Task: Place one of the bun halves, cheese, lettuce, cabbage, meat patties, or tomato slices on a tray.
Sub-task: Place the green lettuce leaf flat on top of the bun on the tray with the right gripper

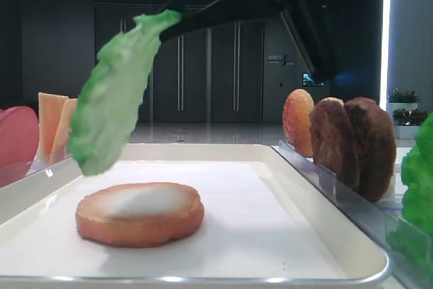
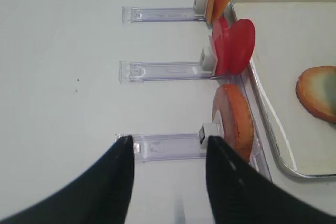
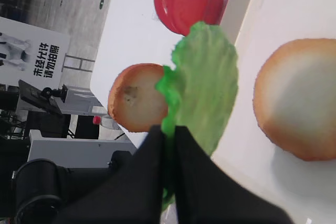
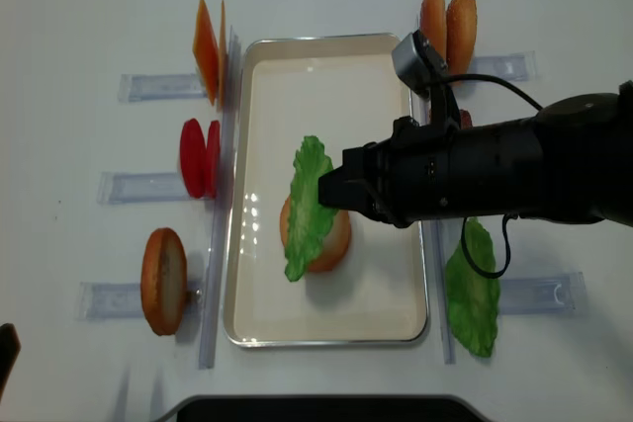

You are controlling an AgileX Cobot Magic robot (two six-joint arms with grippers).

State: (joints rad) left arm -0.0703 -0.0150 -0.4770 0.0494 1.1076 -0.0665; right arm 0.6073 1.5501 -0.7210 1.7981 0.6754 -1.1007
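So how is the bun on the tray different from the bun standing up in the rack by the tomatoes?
The bun on the tray lies flat with its pale face up; the bun in the rack stands on its edge. The tray bun sits inside the tray; the rack bun is outside it, on the left. The lettuce, held in the right fingers, hangs over the tray bun; nothing hangs over the rack bun. Both are round and golden-brown.

Exhibition hall, dark doors [image 1: 208,65], poster [image 3: 29,51]
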